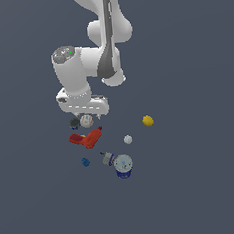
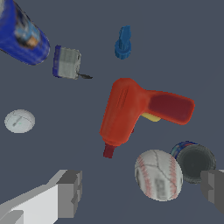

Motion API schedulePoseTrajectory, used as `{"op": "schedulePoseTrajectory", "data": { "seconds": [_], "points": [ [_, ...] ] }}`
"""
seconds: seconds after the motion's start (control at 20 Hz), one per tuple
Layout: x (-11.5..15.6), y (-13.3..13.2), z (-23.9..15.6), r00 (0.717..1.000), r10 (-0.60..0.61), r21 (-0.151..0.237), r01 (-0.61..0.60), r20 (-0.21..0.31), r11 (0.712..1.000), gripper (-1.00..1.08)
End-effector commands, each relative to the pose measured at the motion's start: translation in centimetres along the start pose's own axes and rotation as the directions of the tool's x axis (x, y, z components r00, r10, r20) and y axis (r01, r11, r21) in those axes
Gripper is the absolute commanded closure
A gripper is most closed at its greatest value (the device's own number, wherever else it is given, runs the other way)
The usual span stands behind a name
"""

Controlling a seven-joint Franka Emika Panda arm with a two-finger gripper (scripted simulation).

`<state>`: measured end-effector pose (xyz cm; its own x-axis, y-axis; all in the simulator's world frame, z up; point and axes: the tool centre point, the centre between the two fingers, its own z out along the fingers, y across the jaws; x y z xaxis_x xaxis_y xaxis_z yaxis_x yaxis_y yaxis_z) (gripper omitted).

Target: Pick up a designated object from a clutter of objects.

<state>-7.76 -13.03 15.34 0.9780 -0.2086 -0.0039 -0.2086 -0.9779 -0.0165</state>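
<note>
The baseball (image 1: 86, 121) (image 2: 158, 174), white with thin red stitching, lies beside a dark round piece (image 1: 75, 123) (image 2: 193, 162). My gripper (image 1: 83, 114) (image 2: 142, 192) hangs open right over the ball; in the wrist view one grey fingertip (image 2: 70, 192) stands well off to one side of the ball and the other (image 2: 213, 189) close past it, by the dark piece. Neither finger touches the ball. A red tool shape (image 1: 88, 138) (image 2: 131, 109) lies just beyond the ball.
A yellow ball (image 1: 148, 120) sits toward the exterior view's right. A tiny white ball (image 1: 128, 139) (image 2: 19, 121), a blue-and-white can (image 1: 123, 165) (image 2: 22, 37), a small grey-and-blue block (image 1: 107, 158) (image 2: 66, 63) and a blue knob (image 1: 86, 162) (image 2: 124, 43) lie around the red tool.
</note>
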Motion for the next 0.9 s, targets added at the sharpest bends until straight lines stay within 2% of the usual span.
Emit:
{"op": "schedulePoseTrajectory", "data": {
  "seconds": [0.0,0.4,0.85],
  "points": [
    [-1.3,1.5,1.6,1.000,0.021,-0.004,-0.021,-0.002,1.000,-0.92],
    [-4.4,4.5,4.7,0.998,0.066,-0.013,-0.066,-0.005,0.998,-0.92],
    [-5.2,5.2,5.4,0.997,0.077,-0.016,-0.077,-0.004,0.997,-0.92]
  ]
}}
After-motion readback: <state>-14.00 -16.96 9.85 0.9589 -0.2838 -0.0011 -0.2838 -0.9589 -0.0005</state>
